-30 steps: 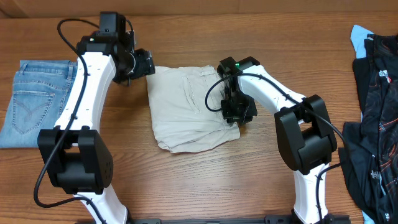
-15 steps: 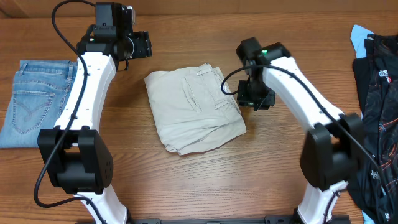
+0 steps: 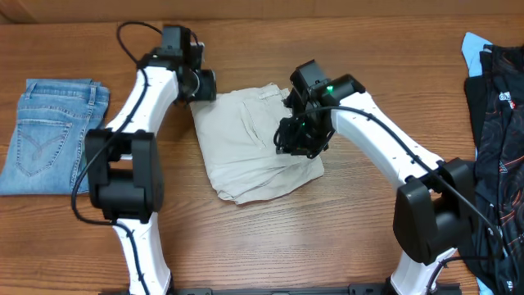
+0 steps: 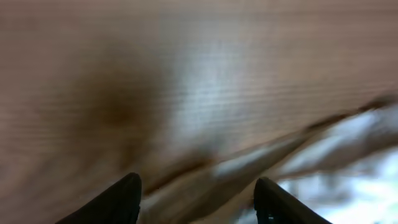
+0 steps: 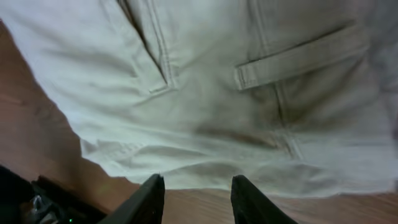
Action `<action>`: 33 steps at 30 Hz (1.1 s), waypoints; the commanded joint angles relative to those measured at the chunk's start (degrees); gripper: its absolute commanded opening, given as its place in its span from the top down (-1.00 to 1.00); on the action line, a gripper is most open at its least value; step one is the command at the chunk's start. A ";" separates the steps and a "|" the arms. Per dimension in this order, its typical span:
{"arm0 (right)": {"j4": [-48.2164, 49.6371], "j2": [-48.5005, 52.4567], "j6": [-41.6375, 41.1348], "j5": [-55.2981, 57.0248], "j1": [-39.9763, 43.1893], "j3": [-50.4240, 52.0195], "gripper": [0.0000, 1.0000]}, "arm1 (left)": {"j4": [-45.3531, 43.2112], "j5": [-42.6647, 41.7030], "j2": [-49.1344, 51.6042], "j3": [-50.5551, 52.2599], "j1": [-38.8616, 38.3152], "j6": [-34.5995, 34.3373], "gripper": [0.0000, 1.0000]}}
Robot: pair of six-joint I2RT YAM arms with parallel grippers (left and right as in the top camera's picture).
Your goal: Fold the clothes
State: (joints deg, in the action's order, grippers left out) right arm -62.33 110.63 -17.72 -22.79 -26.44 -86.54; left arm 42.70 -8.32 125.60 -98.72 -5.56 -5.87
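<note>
The clothes, beige shorts [image 3: 241,156], lie folded in a rough square at the middle of the wooden table. My left gripper [image 3: 206,85] hovers by their far left corner. In the blurred left wrist view it [image 4: 198,194] stands open over bare wood, the cloth edge [image 4: 336,165] just ahead to the right. My right gripper [image 3: 297,139] is over the shorts' right side. The right wrist view shows it [image 5: 198,196] open over the table, with the shorts [image 5: 205,93], their seams and a belt loop just beyond the fingertips. Neither gripper holds anything.
Folded light-blue jeans [image 3: 49,135] lie at the left edge of the table. A heap of black patterned garments with a sky-blue piece [image 3: 495,139] fills the right edge. Bare wood [image 3: 270,238] runs along the front, between the two arm bases.
The left gripper has moved down and the right one up: the left to the far left corner, the right over the right side. The shorts shifted slightly.
</note>
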 commanded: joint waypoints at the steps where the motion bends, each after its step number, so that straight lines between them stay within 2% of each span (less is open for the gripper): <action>1: 4.48 1.46 0.61 -3.02 0.02 5.33 0.22 | 5.18 0.00 3.98 -0.79 -0.13 1.20 -0.19; 9: 8.13 6.21 1.07 0.26 2.38 6.82 0.22 | 26.64 1.29 7.61 -0.79 -0.20 -1.55 0.18; 12: 9.07 6.54 1.05 11.08 5.53 6.80 0.23 | 34.01 0.98 7.61 -0.79 -0.33 -4.07 0.18; 15: 11.08 6.54 2.60 15.76 8.22 6.40 0.24 | 37.09 -4.22 7.61 -0.79 -0.48 -5.70 0.16; 18: 12.13 6.51 5.20 15.65 10.36 5.88 0.24 | 36.72 -12.74 7.34 -0.79 -0.72 -2.84 0.16; 21: 11.69 6.51 5.79 15.69 10.43 5.88 0.23 | 33.99 -14.29 5.97 -0.83 -0.72 -2.54 0.13; 28: 11.52 6.51 5.79 15.69 10.01 5.88 0.22 | 25.86 -14.32 -2.32 -0.90 0.42 -1.36 -0.15; 29: 11.50 6.51 5.77 15.69 10.01 5.88 0.21 | 24.30 -14.34 -3.43 -0.90 0.39 -1.38 -0.26; 31: 11.47 6.51 5.77 15.67 10.01 5.88 0.21 | 20.68 -15.69 -4.35 -0.90 0.39 -1.36 -0.76; 33: 11.47 6.51 5.77 15.67 9.99 5.88 0.21 | 18.36 -16.87 -3.98 -0.87 0.28 -1.33 -0.91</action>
State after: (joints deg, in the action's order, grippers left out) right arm -50.63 116.33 -12.32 -9.65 -16.53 -80.25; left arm 63.77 -21.96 123.09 -99.57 -5.50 -8.10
